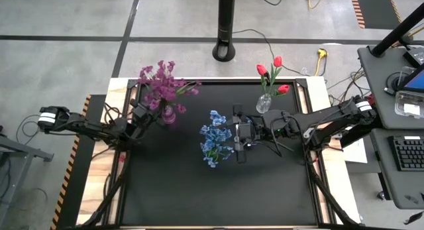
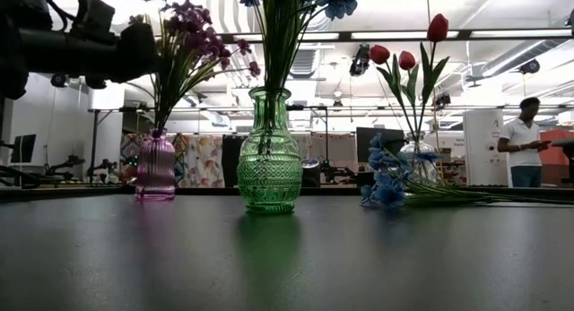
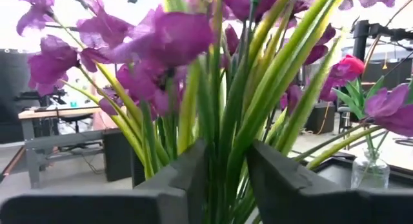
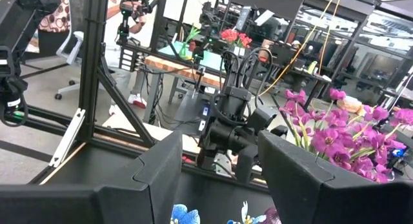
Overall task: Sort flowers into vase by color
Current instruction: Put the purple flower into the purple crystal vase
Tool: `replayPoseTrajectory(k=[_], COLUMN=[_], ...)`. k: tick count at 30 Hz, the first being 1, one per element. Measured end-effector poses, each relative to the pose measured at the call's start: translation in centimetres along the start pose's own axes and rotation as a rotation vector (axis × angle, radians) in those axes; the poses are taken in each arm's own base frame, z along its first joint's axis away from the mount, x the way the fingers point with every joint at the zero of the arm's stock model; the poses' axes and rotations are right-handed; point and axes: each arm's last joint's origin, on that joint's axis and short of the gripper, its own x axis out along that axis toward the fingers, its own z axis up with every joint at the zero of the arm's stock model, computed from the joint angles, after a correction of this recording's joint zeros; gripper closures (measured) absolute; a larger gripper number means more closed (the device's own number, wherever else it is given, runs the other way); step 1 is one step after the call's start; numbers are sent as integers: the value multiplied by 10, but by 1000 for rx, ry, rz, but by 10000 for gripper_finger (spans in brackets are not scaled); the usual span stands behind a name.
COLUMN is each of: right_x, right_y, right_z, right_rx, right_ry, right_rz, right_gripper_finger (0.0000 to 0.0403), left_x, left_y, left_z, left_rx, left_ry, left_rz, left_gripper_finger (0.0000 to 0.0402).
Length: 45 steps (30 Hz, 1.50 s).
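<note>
**Left gripper parted around purple stems**

I see my left gripper (image 3: 226,179) slightly open around the purple flowers' (image 1: 161,84) stems in the pink vase (image 2: 155,169). My right gripper (image 4: 219,179) hovers open, empty, above the blue flowers (image 1: 215,140) mid-table.

left gripper (image 3: 226,179) parted, right gripper (image 4: 219,179) parted

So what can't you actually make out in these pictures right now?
- Left wrist view: the purple flowers fill the frame, so their pink vase is hidden; left fingers stand around the stems, grip unclear.
- High view: the green vase sits hidden under the blue flowers.
- Right wrist view: what lies below the right fingers is cut off.
- Low view: the blue flowers in the green vase are cut off at the top.
</note>
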Motion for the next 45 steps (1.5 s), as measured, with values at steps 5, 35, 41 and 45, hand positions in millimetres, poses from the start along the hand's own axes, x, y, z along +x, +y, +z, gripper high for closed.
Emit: replayPoseTrajectory(k=[5,35,41,45], right_x=[0,0,0,0], right_y=[0,0,0,0], right_z=[0,0,0,0], right_rx=[0,-1,-1,-1], right_ry=[0,5,5,5], right_rz=[0,2,2,2], right_gripper_finger=[209,209,209,209], left_x=[0,2,2,2], left_y=[-1,-12,-13,-11], left_z=[-1,-24,-29,-28], left_rx=[6,67,90,71], left_ry=[3,116,134,144], left_rz=[-8,-40,-41,16], left_gripper_finger=[373,400,400,399])
